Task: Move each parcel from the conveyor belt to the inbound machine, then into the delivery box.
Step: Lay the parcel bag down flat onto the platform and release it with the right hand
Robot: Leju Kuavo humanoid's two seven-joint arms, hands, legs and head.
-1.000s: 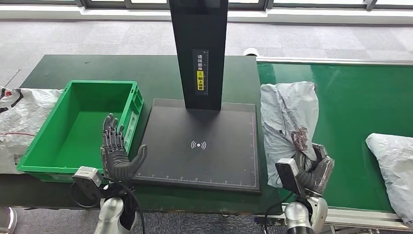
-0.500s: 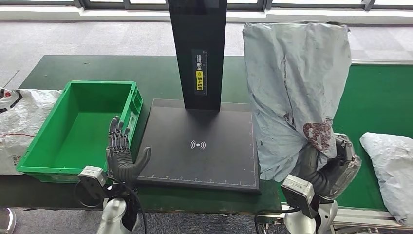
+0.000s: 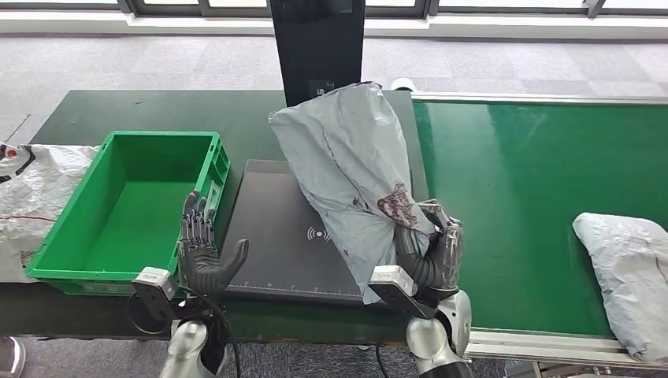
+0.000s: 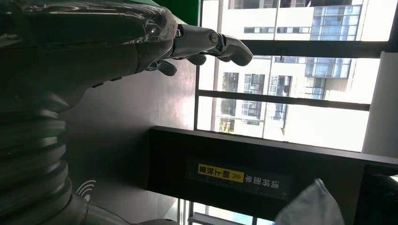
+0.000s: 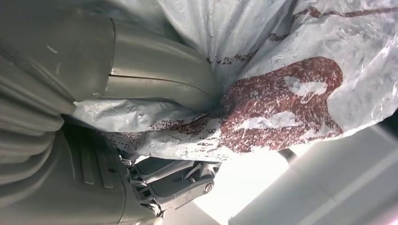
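One grey parcel (image 3: 346,181) hangs at frame centre over the inbound machine (image 3: 268,236) — right hand (image 3: 429,256) fingers clamped on it. Left hand (image 3: 203,256) fingers apart. Delivery box (image 3: 55,260) empty (second parcel (image 3: 626,268) waits on the conveyor belt (image 3: 512,181)).

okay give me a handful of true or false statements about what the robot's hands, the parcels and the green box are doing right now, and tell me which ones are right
1. The right hand grips the grey parcel above the black inbound machine plate. True.
2. The left hand holds a parcel. False: it holds nothing, its fingers spread, near the green delivery box.
3. A parcel already lies inside the green delivery box. False: its visible floor is bare.
4. Another pale parcel lies on the green conveyor belt. True.
5. The held parcel lies flat on the belt. False: it is lifted, hanging in front of the machine's black post.
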